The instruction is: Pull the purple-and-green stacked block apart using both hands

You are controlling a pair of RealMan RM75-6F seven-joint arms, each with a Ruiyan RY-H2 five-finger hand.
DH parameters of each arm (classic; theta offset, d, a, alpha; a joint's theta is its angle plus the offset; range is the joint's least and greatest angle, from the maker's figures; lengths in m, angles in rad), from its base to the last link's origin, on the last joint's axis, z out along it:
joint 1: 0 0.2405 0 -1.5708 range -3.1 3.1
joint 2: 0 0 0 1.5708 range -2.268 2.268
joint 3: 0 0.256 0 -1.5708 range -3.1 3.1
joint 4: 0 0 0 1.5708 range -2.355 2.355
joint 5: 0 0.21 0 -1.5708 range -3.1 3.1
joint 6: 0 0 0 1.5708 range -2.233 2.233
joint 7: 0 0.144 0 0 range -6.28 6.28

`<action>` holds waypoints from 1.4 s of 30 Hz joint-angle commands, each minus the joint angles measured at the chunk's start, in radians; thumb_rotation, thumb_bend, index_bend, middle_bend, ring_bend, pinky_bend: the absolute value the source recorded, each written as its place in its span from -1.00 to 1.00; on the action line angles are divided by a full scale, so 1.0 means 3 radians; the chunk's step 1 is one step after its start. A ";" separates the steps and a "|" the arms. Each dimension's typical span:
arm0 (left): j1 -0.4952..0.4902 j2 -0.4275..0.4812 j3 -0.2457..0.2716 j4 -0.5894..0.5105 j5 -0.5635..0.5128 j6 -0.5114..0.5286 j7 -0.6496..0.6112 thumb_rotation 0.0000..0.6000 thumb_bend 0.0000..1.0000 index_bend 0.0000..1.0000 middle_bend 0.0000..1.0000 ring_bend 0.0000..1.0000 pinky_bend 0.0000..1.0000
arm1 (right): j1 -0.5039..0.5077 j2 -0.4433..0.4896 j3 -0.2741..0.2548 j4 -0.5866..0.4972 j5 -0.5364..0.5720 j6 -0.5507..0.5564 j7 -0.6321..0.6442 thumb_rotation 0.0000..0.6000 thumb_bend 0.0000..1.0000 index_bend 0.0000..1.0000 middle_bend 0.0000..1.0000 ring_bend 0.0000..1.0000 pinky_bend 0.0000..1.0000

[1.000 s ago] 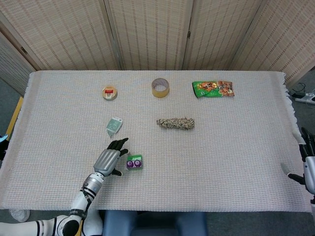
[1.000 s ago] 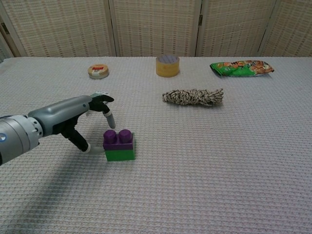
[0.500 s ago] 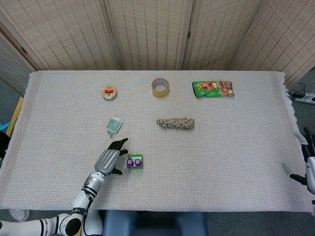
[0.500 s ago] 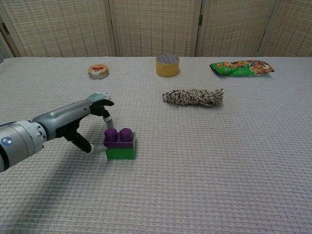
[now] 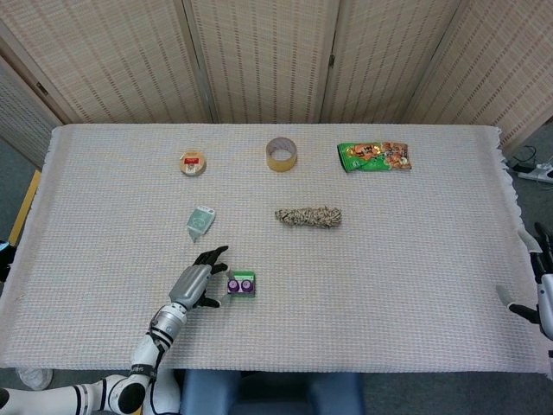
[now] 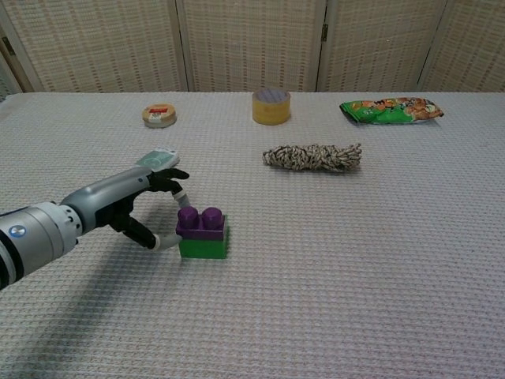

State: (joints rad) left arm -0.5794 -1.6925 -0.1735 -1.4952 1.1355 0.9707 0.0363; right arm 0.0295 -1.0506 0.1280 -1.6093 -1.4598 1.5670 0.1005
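The stacked block (image 5: pixel 240 284) stands upright near the table's front left, a purple brick with two studs on top of a green one (image 6: pixel 203 233). My left hand (image 5: pixel 194 282) lies just left of it, fingers spread (image 6: pixel 126 201). One fingertip touches the purple brick's left side and the thumb tip touches the seam between the two bricks; nothing wraps around the block. My right hand (image 5: pixel 537 290) hangs off the table's right edge, far from the block, fingers apart and holding nothing. The chest view does not show it.
A rope bundle (image 5: pixel 308 216) lies mid-table. Along the back sit a tape roll (image 5: pixel 282 154), a green snack bag (image 5: pixel 374 156) and a small round tin (image 5: pixel 193 162). A small white-green packet (image 5: pixel 200 221) lies just behind my left hand.
My left hand has reached rightward onto the block and its fingertips have nudged the block a little to the right. The right hand has barely moved.
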 commanded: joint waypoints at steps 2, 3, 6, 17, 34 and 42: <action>0.0082 0.0087 -0.0066 -0.0102 -0.0033 0.0111 -0.0122 1.00 0.12 0.25 -0.76 -1.00 -0.95 | 0.0009 0.0006 -0.0004 -0.0001 0.0006 -0.0032 0.0019 1.00 -0.41 -1.00 -1.00 -1.00 -1.00; 0.0096 0.0125 -0.0080 -0.0137 -0.0038 0.0131 -0.0134 1.00 0.10 0.26 -0.76 -1.00 -0.95 | 0.0015 0.0010 -0.0010 -0.0004 0.0001 -0.0049 0.0029 1.00 -0.41 -1.00 -1.00 -1.00 -1.00; 0.0104 0.0252 -0.0134 -0.0209 -0.0022 0.0189 -0.0112 1.00 0.08 0.26 -0.76 -1.00 -0.95 | 0.0053 0.0014 -0.0037 0.0005 -0.0042 -0.0128 0.0072 1.00 -0.41 -1.00 -1.00 -1.00 -1.00; -0.0031 0.0801 -0.0359 -0.0265 0.0131 0.0152 -0.0127 1.00 0.09 0.30 -0.76 -1.00 -0.99 | 0.0325 -0.0310 -0.0105 0.0345 -0.0386 -0.0344 0.0621 1.00 -0.41 -1.00 -1.00 -1.00 -1.00; -0.0035 0.1302 -0.0737 -0.1099 -0.0641 -0.0047 -0.0704 1.00 0.09 0.30 -0.72 -1.00 -0.98 | 0.1682 -0.1550 0.0168 0.1671 -0.0335 -0.1643 0.3698 1.00 -0.41 -1.00 -1.00 -1.00 -1.00; -0.0077 0.1236 -0.0771 -0.1264 -0.0788 0.0002 -0.0798 1.00 0.09 0.30 -0.71 -1.00 -0.98 | 0.2147 -0.1961 0.0122 0.2091 -0.0427 -0.1937 0.4486 1.00 -0.41 -1.00 -1.00 -1.00 -1.00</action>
State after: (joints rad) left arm -0.5952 -1.3158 -0.4054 -1.8682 0.9012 0.9768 -0.2040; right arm 0.6353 -1.5972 0.1667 -1.0159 -1.5780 1.0154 1.3787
